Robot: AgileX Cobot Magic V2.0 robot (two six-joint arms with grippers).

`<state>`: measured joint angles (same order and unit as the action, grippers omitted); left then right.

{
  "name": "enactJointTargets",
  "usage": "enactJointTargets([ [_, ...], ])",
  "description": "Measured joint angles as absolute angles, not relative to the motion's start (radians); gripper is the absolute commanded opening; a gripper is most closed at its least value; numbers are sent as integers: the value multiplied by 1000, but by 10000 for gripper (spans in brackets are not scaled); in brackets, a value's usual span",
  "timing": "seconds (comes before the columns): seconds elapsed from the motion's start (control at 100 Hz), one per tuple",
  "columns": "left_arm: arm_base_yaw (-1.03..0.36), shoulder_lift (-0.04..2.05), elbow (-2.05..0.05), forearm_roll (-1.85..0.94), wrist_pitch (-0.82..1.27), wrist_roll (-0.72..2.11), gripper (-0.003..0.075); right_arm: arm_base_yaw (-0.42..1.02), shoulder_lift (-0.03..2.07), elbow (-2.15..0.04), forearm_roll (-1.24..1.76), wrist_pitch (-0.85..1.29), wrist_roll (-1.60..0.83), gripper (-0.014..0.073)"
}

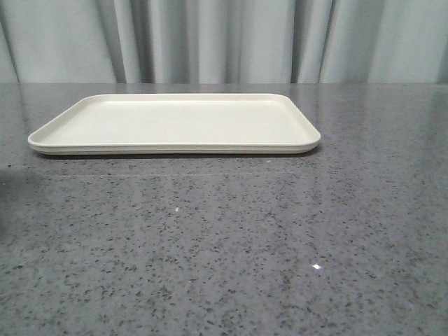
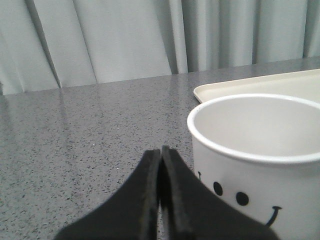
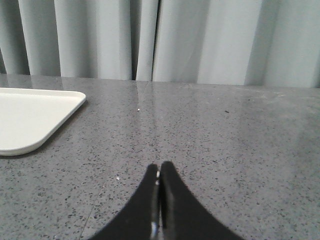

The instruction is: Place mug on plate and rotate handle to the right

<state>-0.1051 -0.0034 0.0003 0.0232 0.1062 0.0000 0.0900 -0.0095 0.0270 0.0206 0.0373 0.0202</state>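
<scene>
The cream plate (image 1: 175, 122) lies on the grey table at the back centre of the front view. Its corner also shows in the left wrist view (image 2: 260, 86) and in the right wrist view (image 3: 30, 117). The white mug (image 2: 257, 165) with the black smiley face stands close beside my left gripper (image 2: 160, 152), on the table in front of the plate. The mug's handle is hidden. My left gripper is shut and empty, next to the mug's side. My right gripper (image 3: 159, 169) is shut and empty over bare table, off the plate's corner. Neither gripper nor the mug shows in the front view.
A grey speckled tabletop (image 1: 231, 238) spreads in front of the plate. A pale pleated curtain (image 1: 224, 38) hangs behind the table's far edge.
</scene>
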Motion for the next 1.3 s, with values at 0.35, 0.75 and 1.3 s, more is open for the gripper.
enactJointTargets([
  [0.35, -105, -3, 0, 23, 106, 0, -20, 90, -9, 27, 21, 37, 20, -67],
  [0.75, -105, -3, 0, 23, 106, 0, -20, 90, -9, 27, 21, 37, 20, -67],
  [1.3, -105, -3, -151, -202, 216, 0, -20, 90, -9, -106, 30, 92, 29, -67],
])
